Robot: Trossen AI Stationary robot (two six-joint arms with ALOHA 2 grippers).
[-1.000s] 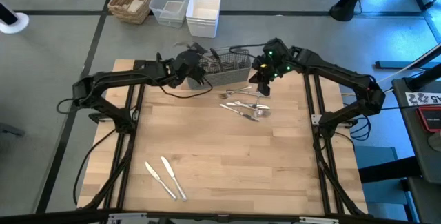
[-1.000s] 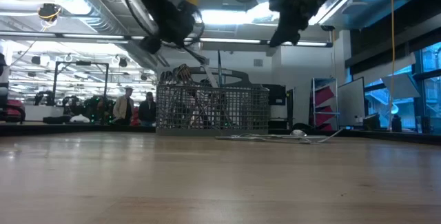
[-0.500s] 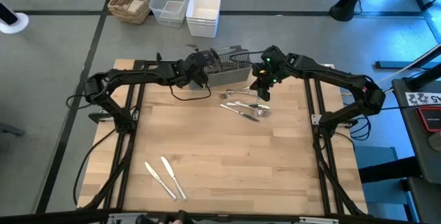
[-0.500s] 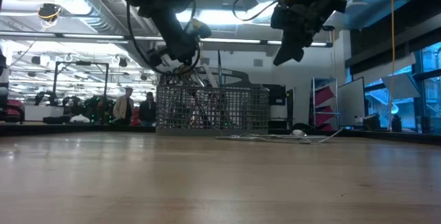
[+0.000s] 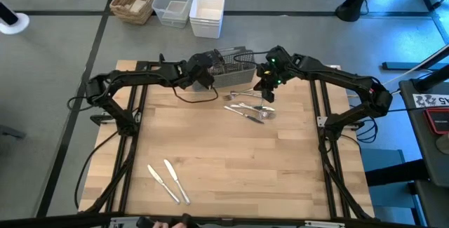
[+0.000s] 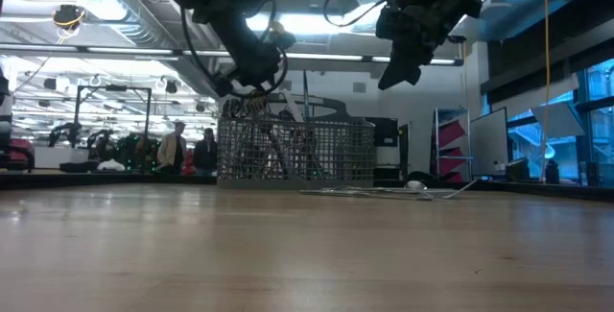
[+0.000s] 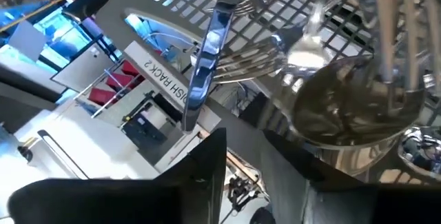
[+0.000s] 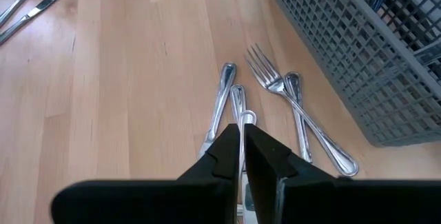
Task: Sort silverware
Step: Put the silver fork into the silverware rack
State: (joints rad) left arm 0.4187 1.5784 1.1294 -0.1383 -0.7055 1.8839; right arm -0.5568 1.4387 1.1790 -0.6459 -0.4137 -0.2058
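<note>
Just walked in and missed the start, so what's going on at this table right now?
A two-armed robot is sorting silverware. The left gripper is at the grey mesh caddy, its fingers apart beside the utensils standing inside. The right gripper hovers shut above a small pile of forks and spoons on the table beside the caddy, nothing visibly in it. Two knives lie apart near the front left corner of the table.

A pale, straight-grained blond wooden tabletop (image 5: 231,158) is showing warm tan boards. The grey plastic lattice caddy (image 5: 233,70) at the far edge is showing a fine square grid. Shiny silver metal forks and spoons (image 5: 250,109) are gleaming beside it, and two silver table knives (image 5: 168,181) are glinting near left. Two black robot arms are carrying green lights on the right one (image 5: 275,63).
</note>
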